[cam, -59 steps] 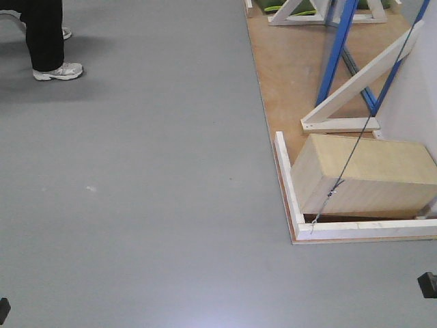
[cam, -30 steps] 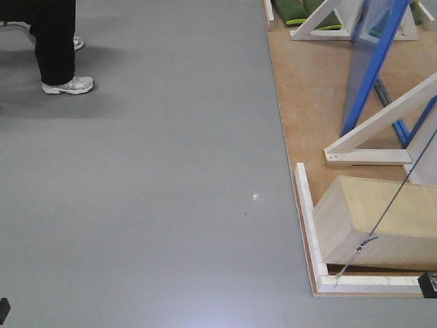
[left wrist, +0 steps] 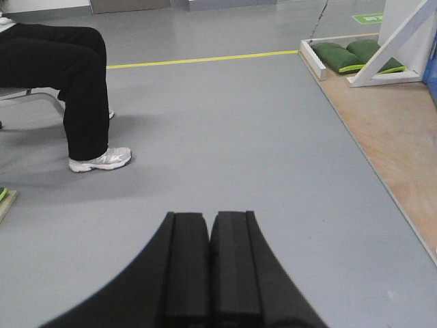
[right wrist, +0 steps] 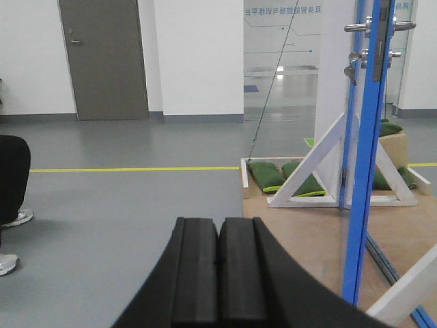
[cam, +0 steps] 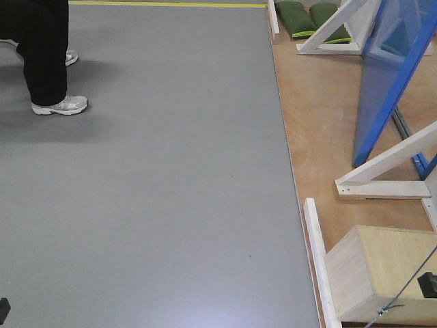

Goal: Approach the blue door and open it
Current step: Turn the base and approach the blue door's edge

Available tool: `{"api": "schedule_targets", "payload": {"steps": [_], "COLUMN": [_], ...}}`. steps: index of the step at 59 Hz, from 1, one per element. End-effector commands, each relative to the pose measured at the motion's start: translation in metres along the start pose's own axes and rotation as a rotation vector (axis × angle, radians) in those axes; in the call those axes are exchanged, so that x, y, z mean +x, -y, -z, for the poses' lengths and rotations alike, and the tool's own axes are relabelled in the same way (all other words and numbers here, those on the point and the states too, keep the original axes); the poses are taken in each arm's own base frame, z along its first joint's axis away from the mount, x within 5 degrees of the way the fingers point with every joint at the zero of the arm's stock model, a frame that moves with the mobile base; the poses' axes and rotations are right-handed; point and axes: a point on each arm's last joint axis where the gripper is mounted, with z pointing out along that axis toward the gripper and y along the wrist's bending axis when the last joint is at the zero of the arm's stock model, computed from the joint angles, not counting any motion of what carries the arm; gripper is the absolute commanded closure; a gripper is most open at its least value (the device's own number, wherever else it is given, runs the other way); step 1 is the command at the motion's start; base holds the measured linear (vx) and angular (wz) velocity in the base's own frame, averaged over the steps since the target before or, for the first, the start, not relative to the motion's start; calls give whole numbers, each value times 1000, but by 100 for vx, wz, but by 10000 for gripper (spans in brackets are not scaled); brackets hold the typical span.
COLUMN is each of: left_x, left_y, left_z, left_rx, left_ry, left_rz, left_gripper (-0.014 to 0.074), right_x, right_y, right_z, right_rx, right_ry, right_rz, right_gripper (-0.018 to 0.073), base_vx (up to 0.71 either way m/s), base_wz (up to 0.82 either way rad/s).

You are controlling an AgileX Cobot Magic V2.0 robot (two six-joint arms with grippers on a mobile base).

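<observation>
Box (cam: 382, 273) shifted down-frame | left hand (left wrist: 209, 222), right hand (right wrist: 218, 225) closed | blue door (right wrist: 364, 171) handle (right wrist: 356, 28): right-wrist only

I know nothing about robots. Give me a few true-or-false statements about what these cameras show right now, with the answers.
1. The right gripper grips the blue door by its lever handle. False: its jaws are shut on nothing, and the handle is well ahead of it.
2. A person in black trousers and white shoes is at the left. True.
3. The green cushions lie on the grey floor. False: they lie on the wooden platform.
4. The left gripper has its jaws shut. True.
</observation>
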Motion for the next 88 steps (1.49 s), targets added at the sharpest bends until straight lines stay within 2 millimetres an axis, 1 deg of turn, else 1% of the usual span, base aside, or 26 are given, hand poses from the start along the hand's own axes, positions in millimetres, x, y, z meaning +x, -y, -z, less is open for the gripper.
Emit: {"api": "schedule_targets", "payload": {"steps": [1,88], "left_x": [-6,-6], "left_y": [0,0], "left_z": [1,1], "left_rx": [-4,-4], "left_ry": [90,90], "left_rz": [3,3], "left_gripper": [526,526], "right_x": [-2,-2], "right_y": [0,0], "right_z": [1,1], "right_rx": [5,4], "right_ry": [83,83], "right_rz": [6,6], "right_gripper": [557,557], "base_vx": [39,37], "base_wz": [-4,-3]}}
